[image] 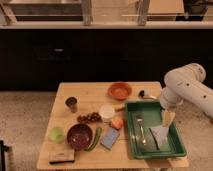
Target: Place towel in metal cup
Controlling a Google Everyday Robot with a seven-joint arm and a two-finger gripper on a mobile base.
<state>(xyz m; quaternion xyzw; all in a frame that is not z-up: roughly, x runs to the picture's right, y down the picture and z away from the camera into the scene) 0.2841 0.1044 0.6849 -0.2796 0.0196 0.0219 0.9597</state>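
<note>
The gripper (168, 119) hangs over the tray (150, 104), with the towel (160, 136) just beneath it. I cannot tell if it has hold. Looks like pickup. Next, if it has no hold yet, it must go down and grasp the towel.

Your robot's 1 white, rounded arm (187, 87) comes in from the right edge, its thick joints bent so the last link turns downward. The pale tan gripper (168, 119) hangs below the wrist, pointing straight down, right of centre and low in view.
</note>
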